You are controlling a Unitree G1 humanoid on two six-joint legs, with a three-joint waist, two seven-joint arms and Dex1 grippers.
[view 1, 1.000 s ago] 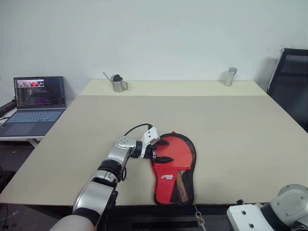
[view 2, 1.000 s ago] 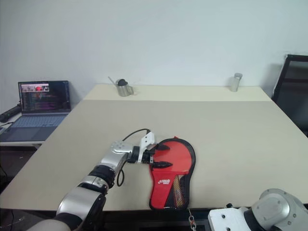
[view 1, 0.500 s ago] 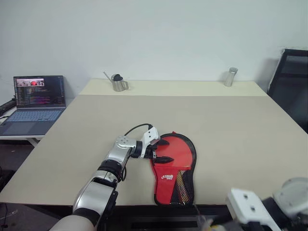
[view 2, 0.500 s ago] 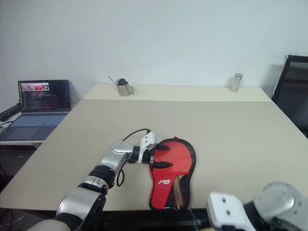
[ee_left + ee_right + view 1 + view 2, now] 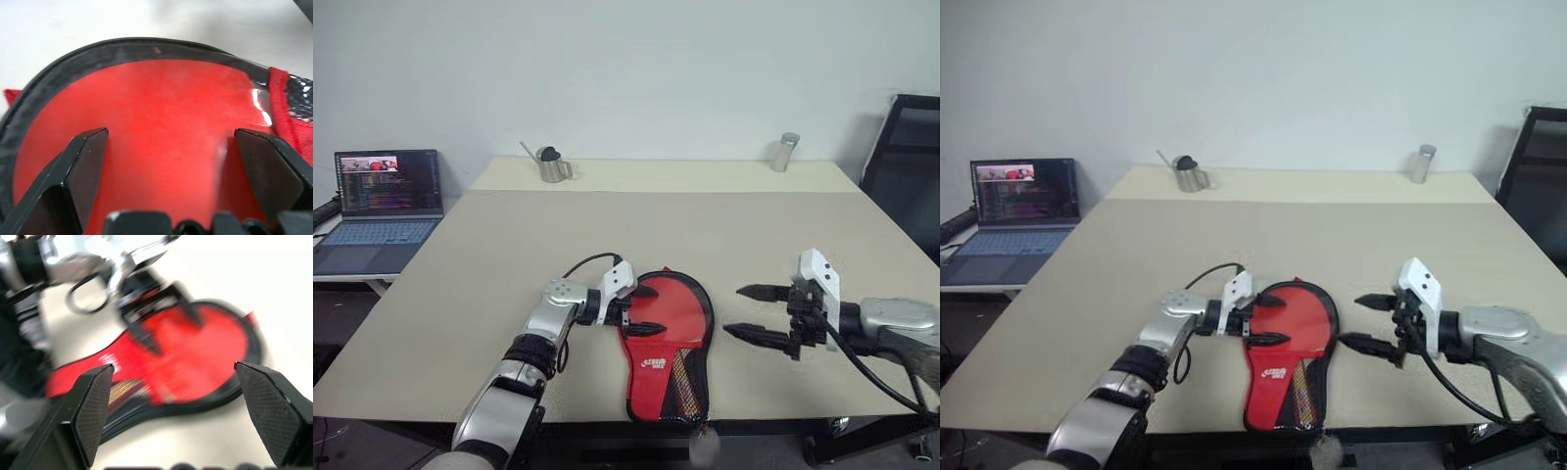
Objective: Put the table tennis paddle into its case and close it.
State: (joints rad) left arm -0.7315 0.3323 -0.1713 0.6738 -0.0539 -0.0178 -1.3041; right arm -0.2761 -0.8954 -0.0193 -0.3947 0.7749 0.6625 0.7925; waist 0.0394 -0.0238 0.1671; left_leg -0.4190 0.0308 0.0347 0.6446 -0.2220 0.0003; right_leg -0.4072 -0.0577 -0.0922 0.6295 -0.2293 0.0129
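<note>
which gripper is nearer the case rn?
Left. The left gripper is over the round end of the case, open fingers spread above its red face. The right gripper is open off the case's right side, apart from it, pointing toward it.

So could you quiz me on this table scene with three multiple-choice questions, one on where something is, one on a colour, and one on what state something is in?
1. Where does the small metal pitcher stand?
A. far edge of the table, toward the left
B. beside the case
C. on the laptop

2. What colour is the upper face of the case?
A. blue
B. red
C. green

3. How is the right pincer?
A. shut on the case
B. open, holding nothing
C. shut on the metal canister

Answers:
1 A, it stands near the far left corner of the table.
2 B, red with black edging.
3 B, its fingers are spread apart to the right of the case.
</note>
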